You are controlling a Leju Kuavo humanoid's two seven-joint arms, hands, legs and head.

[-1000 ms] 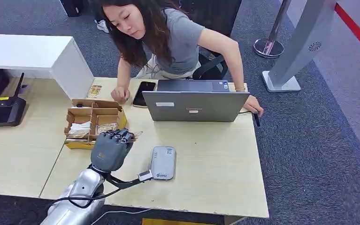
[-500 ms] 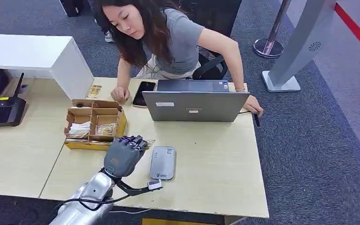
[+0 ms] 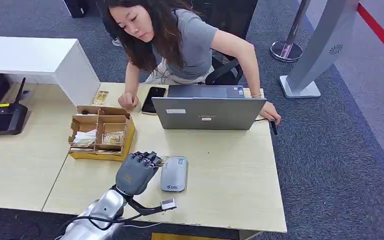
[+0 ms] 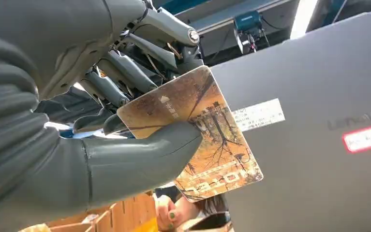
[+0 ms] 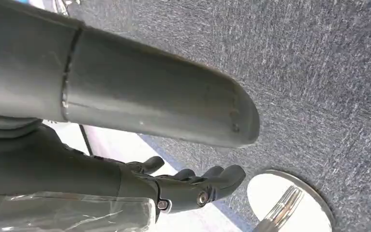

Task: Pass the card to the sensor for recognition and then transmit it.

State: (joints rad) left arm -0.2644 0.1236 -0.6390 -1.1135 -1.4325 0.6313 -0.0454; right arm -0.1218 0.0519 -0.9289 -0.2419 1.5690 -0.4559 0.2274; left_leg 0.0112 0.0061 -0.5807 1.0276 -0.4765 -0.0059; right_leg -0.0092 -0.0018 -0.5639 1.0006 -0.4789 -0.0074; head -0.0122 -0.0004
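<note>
My left hand (image 3: pixel 135 172) hovers over the light wooden table (image 3: pixel 230 190), just left of the grey card sensor (image 3: pixel 173 173) lying flat there. A brown card (image 4: pixel 200 130) printed with a tree picture is pinched between its thumb and fingers; the card's edge (image 3: pixel 160 161) pokes out past the fingers toward the sensor's top left corner. My right hand (image 5: pixel 193 186) hangs over the dark carpet, fingers apart and holding nothing.
An open cardboard box (image 3: pixel 101 131) with more cards stands left of my hand. A grey laptop (image 3: pixel 208 112) stands behind the sensor, with a person (image 3: pixel 179 40) seated beyond it and a phone (image 3: pixel 153 98) beside. A black device (image 3: pixel 2 117) sits far left.
My left hand has carried the card from beside the cardboard box rightward and toward the front, up to the sensor's left edge. The person and the sensor stay put.
</note>
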